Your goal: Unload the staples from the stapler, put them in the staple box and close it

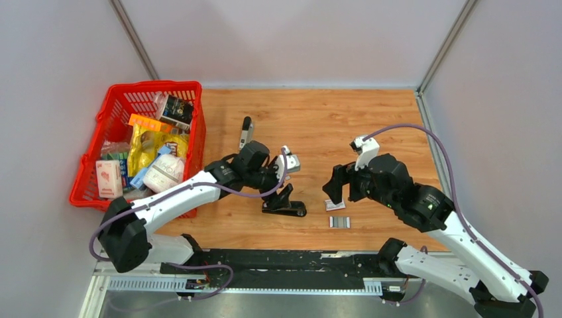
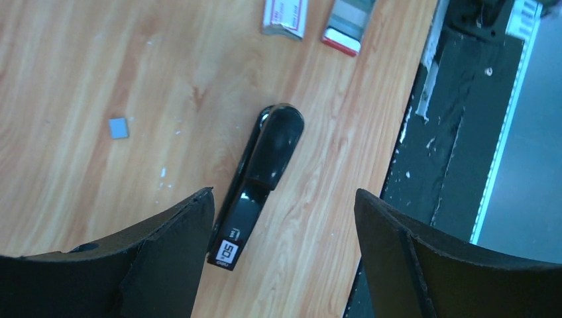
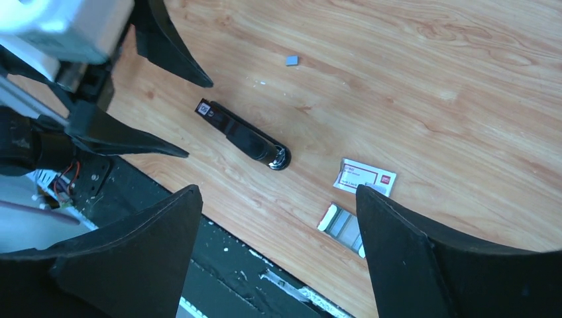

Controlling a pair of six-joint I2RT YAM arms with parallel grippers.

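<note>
The left claw hangs over the stapler (image 2: 265, 165), which lies flat on the worktop (image 2: 99, 59) and looks shut. The step in hand therefore seems to be the approach for a grip, with the emptying not yet finished.

The left claw (image 2: 283, 197) is spread wide with nothing in it, and the stapler sits straight below the gap at the centre of its own view. The right claw (image 3: 278, 192) is also spread wide and holds nothing, with the stapler near the middle of its view.

The next move probably calls for one claw to pin the base while the other lifts the top or draws out the feed rail. The body is narrow and glossy and may slide.

The stapler is black and slim, rounded at one end, with a white label at the other.

A tiny silvery-grey strip of staples (image 2: 119, 128) lies loose at the middle left of the left wrist view, well apart from the stapler. More grey strips (image 2: 348, 16) lie at the top edge of that view, just beside a small red-and-white box (image 2: 285, 16). Whether they sit in a tray I cannot tell.
</note>
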